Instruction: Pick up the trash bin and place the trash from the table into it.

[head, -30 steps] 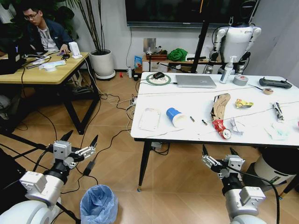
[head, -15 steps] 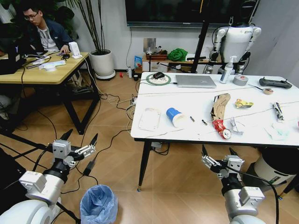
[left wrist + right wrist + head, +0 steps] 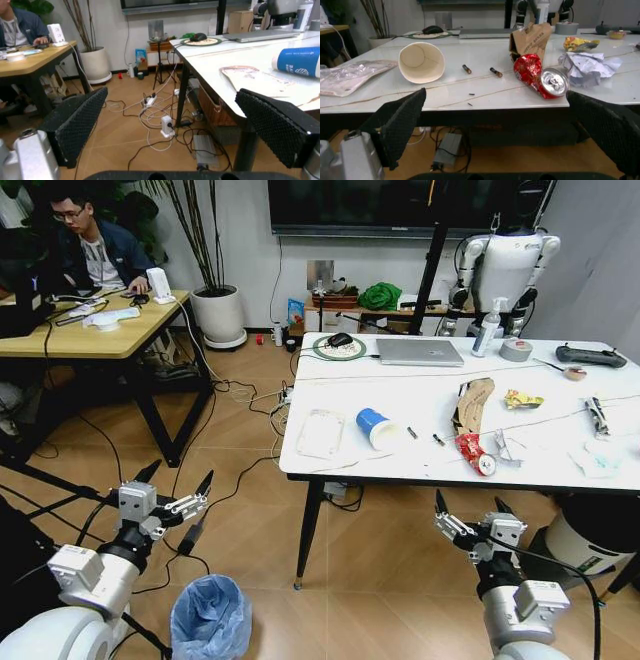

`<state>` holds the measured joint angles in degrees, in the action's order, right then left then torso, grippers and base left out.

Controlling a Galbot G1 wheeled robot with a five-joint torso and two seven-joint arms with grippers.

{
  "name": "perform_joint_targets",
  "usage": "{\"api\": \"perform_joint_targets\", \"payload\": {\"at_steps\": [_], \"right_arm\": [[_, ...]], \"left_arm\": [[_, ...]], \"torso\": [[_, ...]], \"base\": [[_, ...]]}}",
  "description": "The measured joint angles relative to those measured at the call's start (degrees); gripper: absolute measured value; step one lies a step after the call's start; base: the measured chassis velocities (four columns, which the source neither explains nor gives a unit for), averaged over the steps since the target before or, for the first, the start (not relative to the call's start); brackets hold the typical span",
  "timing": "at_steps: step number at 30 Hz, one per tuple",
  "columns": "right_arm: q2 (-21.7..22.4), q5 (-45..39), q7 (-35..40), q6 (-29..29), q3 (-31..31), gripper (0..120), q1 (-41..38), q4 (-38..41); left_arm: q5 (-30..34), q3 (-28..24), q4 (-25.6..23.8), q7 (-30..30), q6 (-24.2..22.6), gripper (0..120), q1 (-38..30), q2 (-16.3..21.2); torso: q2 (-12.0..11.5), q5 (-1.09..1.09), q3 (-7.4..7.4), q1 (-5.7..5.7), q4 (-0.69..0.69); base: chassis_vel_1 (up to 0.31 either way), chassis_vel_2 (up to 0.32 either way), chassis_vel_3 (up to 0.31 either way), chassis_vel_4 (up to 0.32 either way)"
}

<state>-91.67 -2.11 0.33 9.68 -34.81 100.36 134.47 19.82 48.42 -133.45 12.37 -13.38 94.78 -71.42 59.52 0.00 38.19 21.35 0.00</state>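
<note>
The trash bin (image 3: pixel 210 618), lined with a crinkly light-blue bag, stands on the floor just right of my left arm. My left gripper (image 3: pixel 180 473) is open above and behind it, apart from it; its wrist view shows the open fingers (image 3: pixel 75 125) framing floor cables. My right gripper (image 3: pixel 468 500) is open below the front edge of the white table (image 3: pixel 420 395). Trash lies on the table: a blue-white cup (image 3: pixel 376 429) (image 3: pixel 422 62), clear packaging (image 3: pixel 321 434), a cardboard piece (image 3: pixel 473 405), a crushed red can (image 3: pixel 474 455) (image 3: pixel 540 77), crumpled paper (image 3: pixel 590 65), a yellow wrapper (image 3: pixel 522 401) and tissues (image 3: pixel 598 462).
A black table leg (image 3: pixel 308 530) stands between my arms. Cables and a power strip (image 3: pixel 230 470) lie on the floor. A wooden desk (image 3: pixel 100 330) is at left, a larger grey-white bin (image 3: pixel 590 540) under the table at right. A laptop (image 3: pixel 418 353) sits at the table's back.
The whole head view has shifted slightly. Both grippers keep the same open pose, and no thing on the table or floor has moved.
</note>
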Motion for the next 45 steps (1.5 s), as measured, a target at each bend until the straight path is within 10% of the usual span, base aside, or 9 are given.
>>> {"api": "perform_joint_targets", "payload": {"at_steps": [45], "right_arm": [[-0.2, 0.2, 0.0, -0.4, -0.6, 100, 0.8, 0.5]], "left_arm": [[0.5, 0.1, 0.3, 1.2, 0.0, 100, 0.3, 1.2]], "torso": [[-12.6, 0.00, -7.17, -5.47, 0.00]], "base": [[0.000, 0.000, 0.000, 0.000]]}}
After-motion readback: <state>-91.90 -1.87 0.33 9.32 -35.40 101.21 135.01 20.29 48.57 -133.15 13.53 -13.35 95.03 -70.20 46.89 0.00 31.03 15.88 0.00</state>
